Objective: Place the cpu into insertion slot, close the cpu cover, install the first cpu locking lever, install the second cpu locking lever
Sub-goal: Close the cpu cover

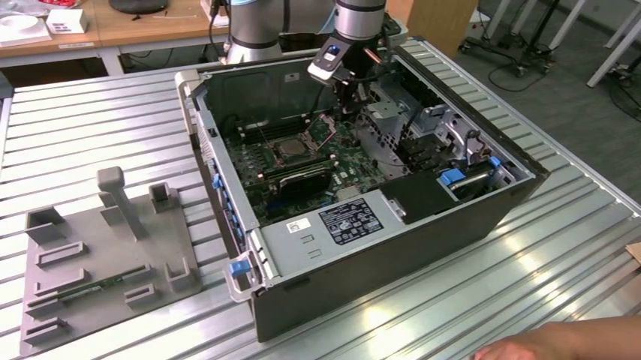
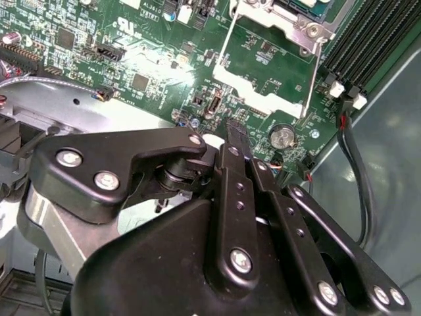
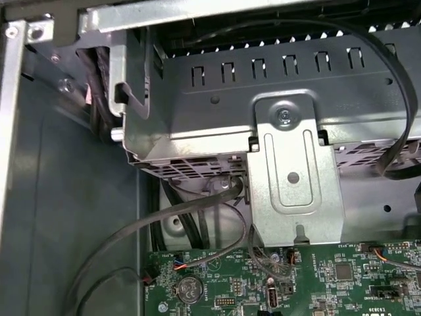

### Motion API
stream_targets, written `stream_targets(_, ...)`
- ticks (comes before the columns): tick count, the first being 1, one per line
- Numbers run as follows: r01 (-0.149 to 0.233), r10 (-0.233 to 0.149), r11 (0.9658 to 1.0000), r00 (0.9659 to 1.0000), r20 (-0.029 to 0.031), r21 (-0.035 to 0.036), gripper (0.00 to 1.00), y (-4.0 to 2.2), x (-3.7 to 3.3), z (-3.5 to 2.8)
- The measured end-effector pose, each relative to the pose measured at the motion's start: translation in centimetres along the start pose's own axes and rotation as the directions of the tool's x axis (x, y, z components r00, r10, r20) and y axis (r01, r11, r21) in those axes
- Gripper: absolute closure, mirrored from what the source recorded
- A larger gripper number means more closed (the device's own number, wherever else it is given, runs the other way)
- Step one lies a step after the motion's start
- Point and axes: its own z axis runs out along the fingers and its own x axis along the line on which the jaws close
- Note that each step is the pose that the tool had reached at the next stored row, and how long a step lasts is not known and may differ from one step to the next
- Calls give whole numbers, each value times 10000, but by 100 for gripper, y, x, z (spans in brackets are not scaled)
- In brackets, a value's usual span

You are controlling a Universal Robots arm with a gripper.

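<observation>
2 black fingers (image 2: pixel 234 174) of my gripper (image 2: pixel 238 135) are pressed together, with nothing visible between them. I hang inside the open computer case (image 1: pixel 401 247), over the green motherboard (image 2: pixel 151 59). My tips are near the coin battery (image 2: pixel 283 136) and just beside the cpu cover (image 2: pixel 263 91), which stands tilted up, not closed. Past the cover lies the insertion slot (image 2: pixel 301 23); in the exterior view a grey square, the cpu (image 1: pixel 290 148), sits in its middle. The first wrist view faces a metal drive cage (image 3: pixel 263 99). On the exterior view's left a grey fixture (image 1: pixel 100 262) rests on the slatted table (image 1: pixel 501 300), and a hand (image 1: pixel 546 346) shows at its near edge.
</observation>
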Motion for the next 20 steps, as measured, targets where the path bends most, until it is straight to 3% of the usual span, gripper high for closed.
stream_targets(8,0,0,10000,10000,-1,0,90,-13,-3,51)
stream_targets(15,-2,2,10000,10000,-38,4,90,-95,-10,54)
stream_targets(20,-4,4,10000,10000,-64,6,90,-191,-20,51)
